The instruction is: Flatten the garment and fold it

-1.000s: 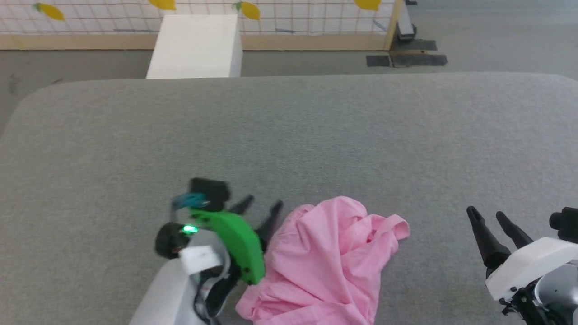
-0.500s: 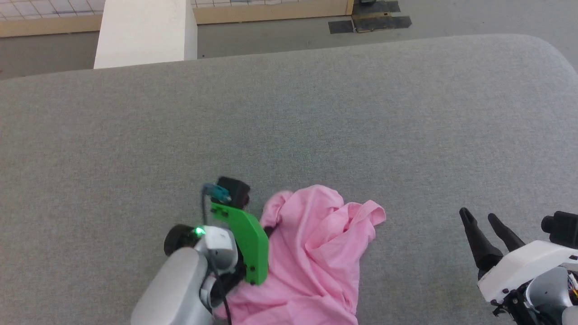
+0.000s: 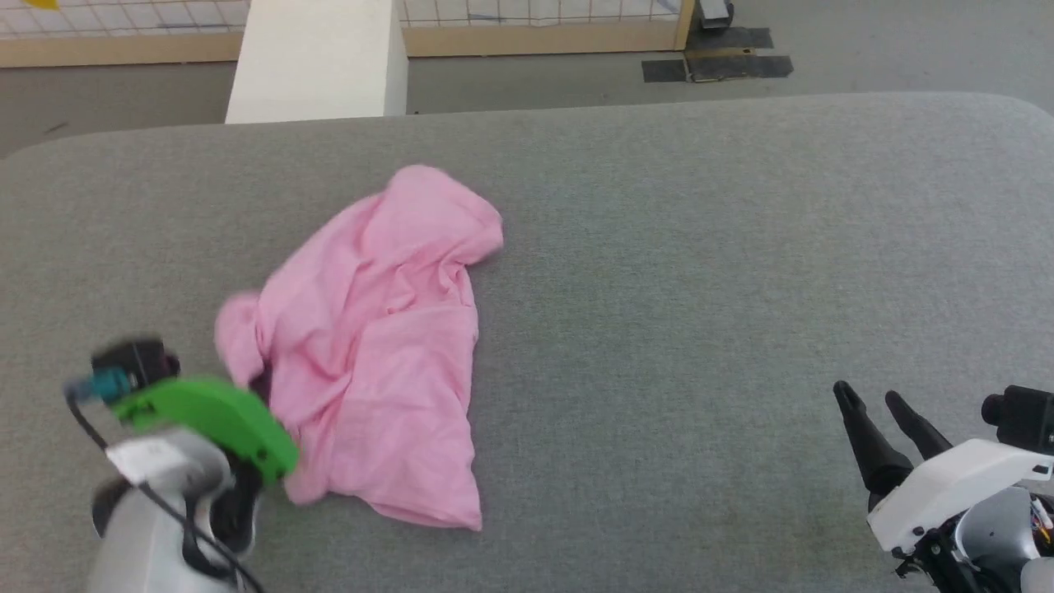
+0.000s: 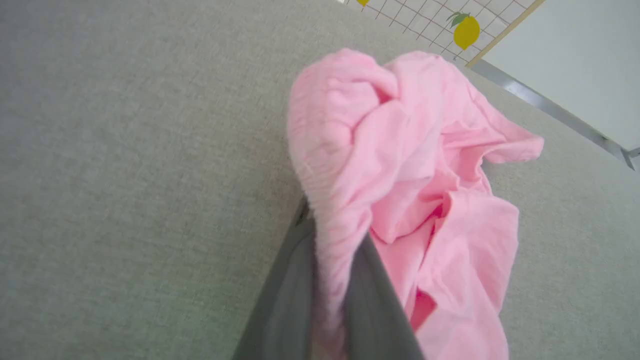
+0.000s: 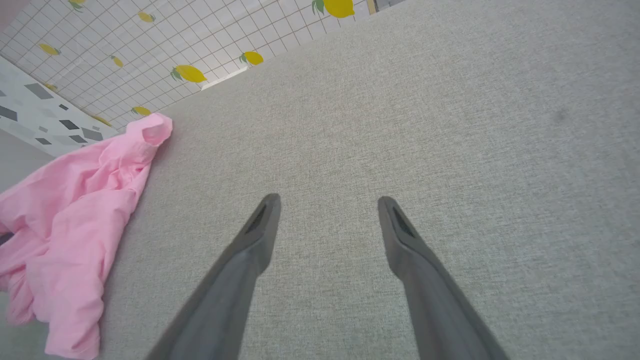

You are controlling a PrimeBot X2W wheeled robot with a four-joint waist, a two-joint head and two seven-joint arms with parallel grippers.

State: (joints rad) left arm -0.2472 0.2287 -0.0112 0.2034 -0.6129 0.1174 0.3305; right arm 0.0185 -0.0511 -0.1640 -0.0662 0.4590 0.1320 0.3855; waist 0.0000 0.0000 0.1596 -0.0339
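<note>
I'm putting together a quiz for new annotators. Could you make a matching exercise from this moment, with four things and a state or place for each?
Things:
1. left gripper
2. right gripper
3. garment
4. white block

States or places:
A. open, holding nothing
B. beyond the far edge of the grey table
C. crumpled, not flat
D. shut on pink cloth

Pairs: 1-D, 2-A, 3-C, 4-B

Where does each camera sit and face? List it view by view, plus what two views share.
Head view: on the head, looking forward and down at the grey surface and the garment; shows the green left wrist mount and the open right gripper.
Left wrist view: on the left wrist, looking along the left gripper, shut on the garment.
Right wrist view: on the right wrist, looking along the right gripper across the surface.
Shared: head and right wrist views both show the garment.
</note>
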